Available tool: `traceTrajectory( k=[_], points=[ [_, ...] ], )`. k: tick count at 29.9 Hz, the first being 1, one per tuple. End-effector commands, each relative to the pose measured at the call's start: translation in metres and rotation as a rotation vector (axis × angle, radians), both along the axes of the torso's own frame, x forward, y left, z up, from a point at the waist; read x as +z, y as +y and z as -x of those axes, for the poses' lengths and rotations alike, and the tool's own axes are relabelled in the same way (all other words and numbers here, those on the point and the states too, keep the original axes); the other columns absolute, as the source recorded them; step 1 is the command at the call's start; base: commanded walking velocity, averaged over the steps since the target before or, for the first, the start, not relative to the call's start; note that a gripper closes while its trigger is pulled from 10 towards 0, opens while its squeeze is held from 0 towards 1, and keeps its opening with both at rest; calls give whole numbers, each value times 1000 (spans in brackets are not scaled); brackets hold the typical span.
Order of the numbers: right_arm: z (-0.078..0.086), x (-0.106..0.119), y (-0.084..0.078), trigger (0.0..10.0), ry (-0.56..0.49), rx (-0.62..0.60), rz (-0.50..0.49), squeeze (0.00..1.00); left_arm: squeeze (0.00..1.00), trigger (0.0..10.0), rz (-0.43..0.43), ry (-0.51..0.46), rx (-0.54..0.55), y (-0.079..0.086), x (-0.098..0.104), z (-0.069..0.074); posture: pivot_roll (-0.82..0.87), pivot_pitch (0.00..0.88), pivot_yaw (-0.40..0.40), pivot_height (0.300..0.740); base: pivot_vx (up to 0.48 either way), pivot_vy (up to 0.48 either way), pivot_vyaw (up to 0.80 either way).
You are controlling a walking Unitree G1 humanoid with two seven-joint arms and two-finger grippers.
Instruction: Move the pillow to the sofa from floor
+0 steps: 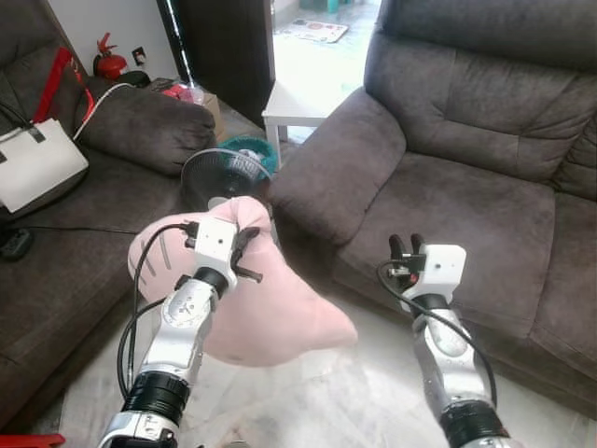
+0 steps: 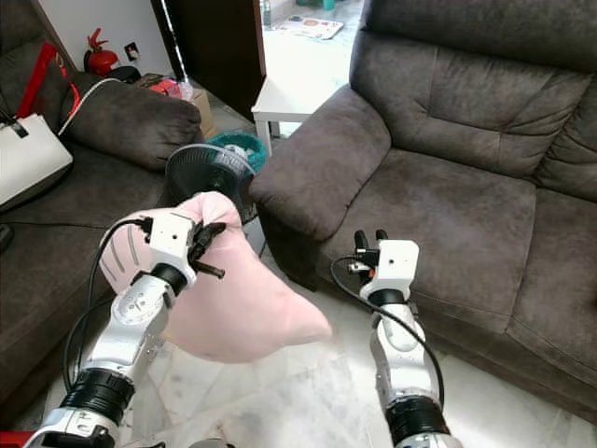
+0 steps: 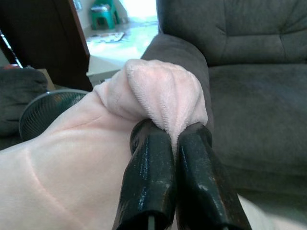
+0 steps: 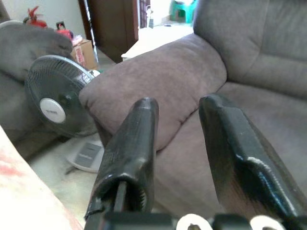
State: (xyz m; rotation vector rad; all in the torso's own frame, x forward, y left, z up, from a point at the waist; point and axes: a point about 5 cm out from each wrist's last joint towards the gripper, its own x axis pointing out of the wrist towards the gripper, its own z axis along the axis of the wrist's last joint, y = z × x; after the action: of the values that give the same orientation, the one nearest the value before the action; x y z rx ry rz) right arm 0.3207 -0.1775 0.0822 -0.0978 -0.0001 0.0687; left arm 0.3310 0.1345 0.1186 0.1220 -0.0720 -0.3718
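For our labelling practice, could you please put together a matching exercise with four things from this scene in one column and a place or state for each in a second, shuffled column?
Things:
1. pink pillow
2. left hand
3. right hand
4. floor fan

Places or states:
A. open, holding nothing
B. standing on the floor between the two sofas
C. lifted off the floor, hanging from a pinched corner
D. shut on a fold of pink fabric

Pairs: 1-C, 2-D, 3-A, 4-B
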Motion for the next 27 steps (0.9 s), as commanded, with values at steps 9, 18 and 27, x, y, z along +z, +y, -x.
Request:
traceTrajectory(
  k=[9,18,27],
  points=[
    [6,-34,-6,10000,277,160,272,0,0,10000,-35,-77,-129,-8,26,-1,125,82,40,740,0,0,0],
    [2,-31,-8,10000,292,198,294,0,0,10000,-56,-58,-178,-12,24,0,121,72,37,740,0,0,0],
    [2,-31,2,10000,351,386,339,0,0,10000,-91,-36,-169,-1,21,0,117,70,49,740,0,0,0]
  ],
)
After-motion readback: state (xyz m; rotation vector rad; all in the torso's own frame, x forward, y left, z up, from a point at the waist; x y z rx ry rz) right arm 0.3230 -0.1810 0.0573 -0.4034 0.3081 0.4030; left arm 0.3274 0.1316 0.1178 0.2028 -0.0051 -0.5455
